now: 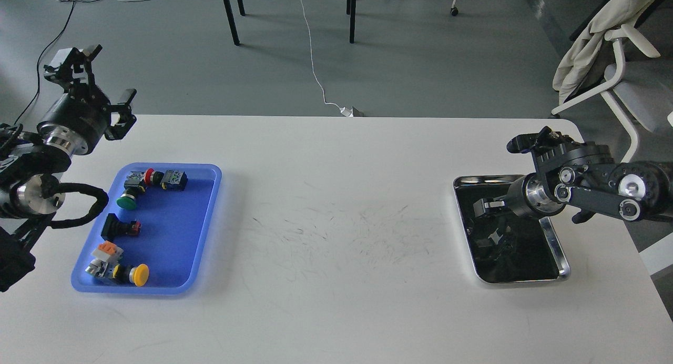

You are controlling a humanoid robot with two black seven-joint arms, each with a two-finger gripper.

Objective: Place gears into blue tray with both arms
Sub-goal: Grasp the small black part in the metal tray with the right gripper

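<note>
Right gripper (486, 206) dips into the steel tray (562, 259), fingers' gap unreadable, gears unseen against that mirror-dark floor — a blind miss threatens; left gripper (100, 80) waits spread wide above the blue tray (210, 195).

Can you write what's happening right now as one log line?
left gripper: open, raised behind blue tray | right gripper: over steel tray, state unclear | gears: not visible

My left hand (108, 82) hangs with its fingers spread wide, raised above the desk's (336, 222) far left corner, beyond the blue tray (207, 222) that holds coloured push-buttons (131, 195). My right hand (486, 206) reaches low into the steel tray (562, 253); I cannot tell its grip against the dark bottom.
</note>
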